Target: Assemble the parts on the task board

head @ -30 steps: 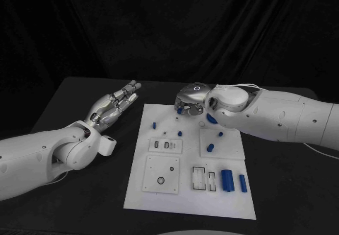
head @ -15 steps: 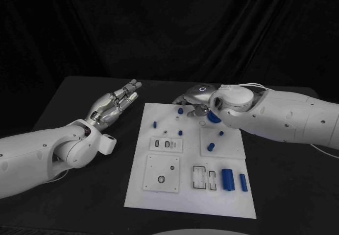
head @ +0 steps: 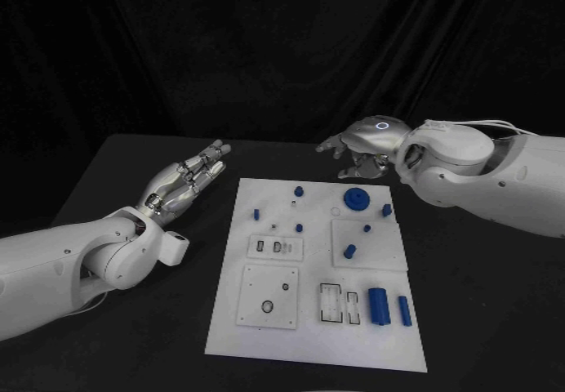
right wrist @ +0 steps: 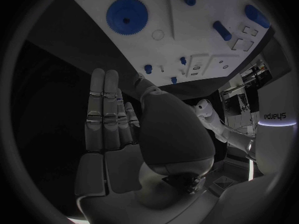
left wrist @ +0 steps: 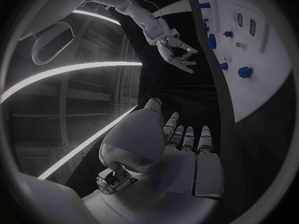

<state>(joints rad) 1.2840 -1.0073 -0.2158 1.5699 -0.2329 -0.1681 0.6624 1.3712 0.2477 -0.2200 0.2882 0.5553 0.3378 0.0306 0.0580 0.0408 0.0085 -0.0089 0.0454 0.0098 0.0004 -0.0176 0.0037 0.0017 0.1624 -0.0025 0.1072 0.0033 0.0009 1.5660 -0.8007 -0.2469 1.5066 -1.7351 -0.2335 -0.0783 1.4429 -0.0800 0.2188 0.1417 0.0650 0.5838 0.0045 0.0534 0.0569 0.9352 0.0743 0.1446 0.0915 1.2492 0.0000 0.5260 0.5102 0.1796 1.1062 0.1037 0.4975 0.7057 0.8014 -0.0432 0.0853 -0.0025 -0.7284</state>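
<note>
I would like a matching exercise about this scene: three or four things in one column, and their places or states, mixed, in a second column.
Things:
1. blue gear
2. large blue cylinder
3. left hand
4. right hand

Places or states:
A. lying near the board's near right corner
B. open, off the board's left edge, fingers straight
C. flat on the board's far right part
D. holding nothing, past the board's far edge

Pairs: 1-C, 2-A, 3-B, 4-D

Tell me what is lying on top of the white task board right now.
On the task board sit a blue gear, small blue pegs, and two blue cylinders near two white inset plates. Neither hand covers it; what lies beneath the board is hidden.
</note>
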